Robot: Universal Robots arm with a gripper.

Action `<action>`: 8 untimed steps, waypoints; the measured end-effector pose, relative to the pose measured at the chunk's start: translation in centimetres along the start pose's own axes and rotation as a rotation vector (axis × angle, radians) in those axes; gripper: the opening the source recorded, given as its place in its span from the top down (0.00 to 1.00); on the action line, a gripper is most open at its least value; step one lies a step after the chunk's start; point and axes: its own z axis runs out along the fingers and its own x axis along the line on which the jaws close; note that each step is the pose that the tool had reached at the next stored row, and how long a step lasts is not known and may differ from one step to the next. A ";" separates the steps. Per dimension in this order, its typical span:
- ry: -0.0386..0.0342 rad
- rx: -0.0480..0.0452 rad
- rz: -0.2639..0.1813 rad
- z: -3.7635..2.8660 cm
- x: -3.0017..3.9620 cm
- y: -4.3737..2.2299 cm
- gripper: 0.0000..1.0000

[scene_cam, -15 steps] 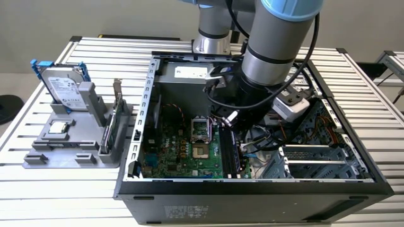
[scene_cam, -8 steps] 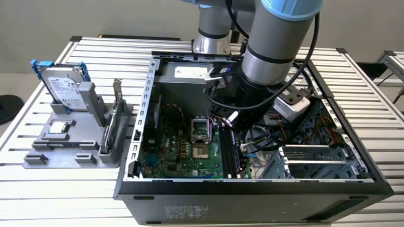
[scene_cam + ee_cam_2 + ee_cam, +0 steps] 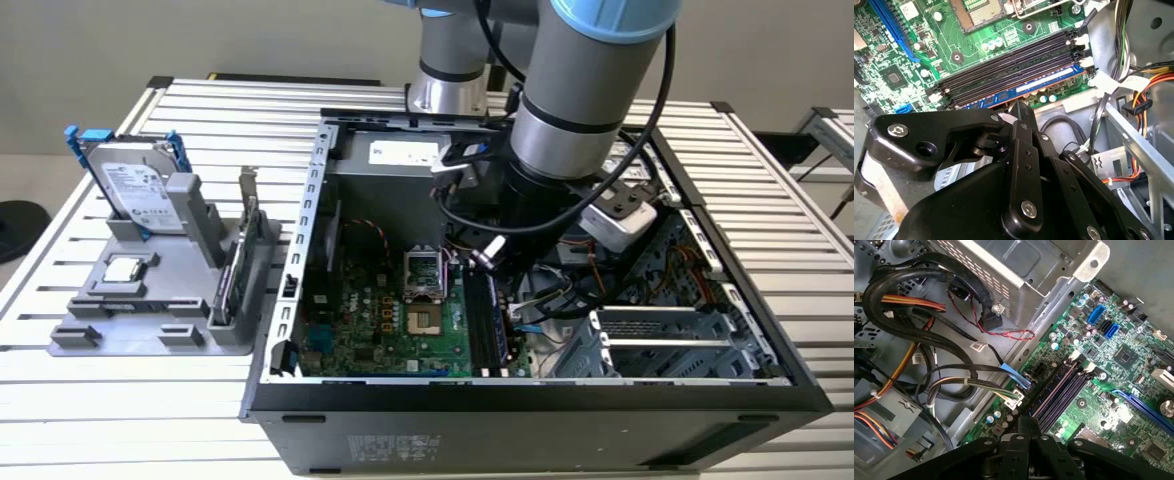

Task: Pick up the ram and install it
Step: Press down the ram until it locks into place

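- Inside the open case (image 3: pixel 320 250), on the green board (image 3: pixel 380 320): ram (image 3: pixel 1026 89), one long thin blue stick with a pale label, lying in the slot (image 3: pixel 1004 67) of the bank nearest the metal bay wall; three black slots beside it stand bare.
- Ram, seating: appears down in its slot, level with the white end latches (image 3: pixel 1085 61); whether fully clicked home cannot be told.
- Claw (image 3: pixel 1021 112): black linkage, tip just above the ram's long edge near mid-length, at 6 o'clock of the stick in the second wrist view; whether it touches cannot be told. Fingers look drawn together, nothing between them.
- Arm (image 3: pixel 574 110): reaching down into the case over the slot bank, at 3 o'clock of the CPU socket (image 3: pixel 424 285) in the exterior view.
- Handling, judged: light, stiff, thin; fragile at chips and contact edge; smooth-sided, liable to slip or tilt. Best held by the two flat faces near mid-length, along the top edge; pressure spread evenly, straight down.
- Cables (image 3: pixel 954 385): loose bundle near the slots' end, a snag risk.
- Counter (image 3: pixel 801 250): slatted, carries the case and a grey tray (image 3: pixel 147 310) with a hard drive (image 3: pixel 134 185).
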 end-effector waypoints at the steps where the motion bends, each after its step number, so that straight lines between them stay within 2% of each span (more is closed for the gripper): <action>1: 0.0002 -0.0001 -0.005 0.00 0.01 -0.01 1.00; 8: 0.0013 -0.0011 -0.041 0.00 0.03 -0.04 1.00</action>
